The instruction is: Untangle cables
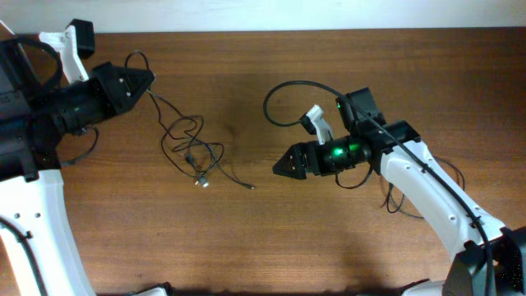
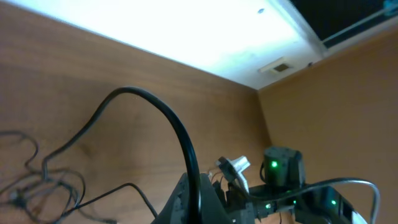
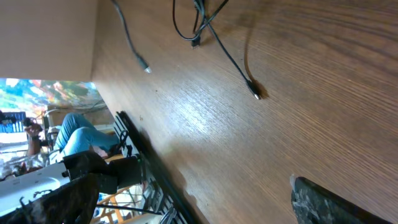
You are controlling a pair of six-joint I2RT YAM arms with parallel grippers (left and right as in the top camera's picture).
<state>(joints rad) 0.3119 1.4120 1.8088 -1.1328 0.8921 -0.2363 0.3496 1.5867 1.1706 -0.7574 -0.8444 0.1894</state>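
The cables [image 1: 189, 148] lie as a loose tangle of thin black loops on the wooden table, left of centre. One strand runs up from the tangle to my left gripper [image 1: 148, 80], which is shut on it. In the left wrist view that strand arcs over the gripper [image 2: 193, 202] and drops towards the cables [image 2: 37, 180] at the lower left. A silver-tipped plug [image 1: 200, 181] and a free cable end [image 1: 251, 187] lie at the tangle's near side. My right gripper [image 1: 279, 167] stands open just right of that free end, holding nothing. The right wrist view shows the gripper [image 3: 193, 205], the cables [image 3: 199, 25] and a plug end [image 3: 256, 94].
A thicker black arm cable [image 1: 288, 90] loops above the right arm, and more arm cabling [image 1: 403, 197] lies beside it. The table's far edge [image 1: 263, 33] meets a white wall. Beyond the table edge [image 3: 149, 162] the right wrist view shows room clutter.
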